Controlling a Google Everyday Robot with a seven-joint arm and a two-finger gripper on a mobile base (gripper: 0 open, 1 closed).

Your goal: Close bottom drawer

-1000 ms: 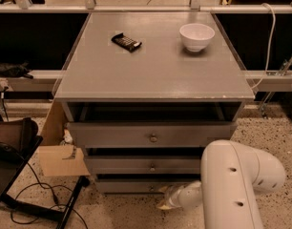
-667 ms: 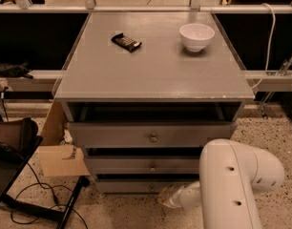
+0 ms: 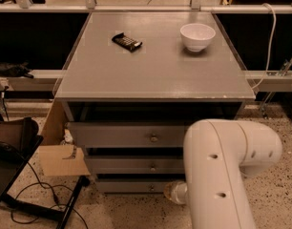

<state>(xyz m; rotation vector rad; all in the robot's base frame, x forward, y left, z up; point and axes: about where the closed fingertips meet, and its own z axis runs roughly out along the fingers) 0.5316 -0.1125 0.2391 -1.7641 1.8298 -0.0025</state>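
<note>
Just left of hand | bottom drawer front, long axis left-right, knob nearest | hand low by front's right end, grip state cannot tell | closing push judged straight inward, toward cabinet.

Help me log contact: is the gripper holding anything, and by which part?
Cannot be told. The gripper sits low at the slim grey wooden bottom drawer front, right of its small round metal knob, partly hidden by the white arm.
</note>
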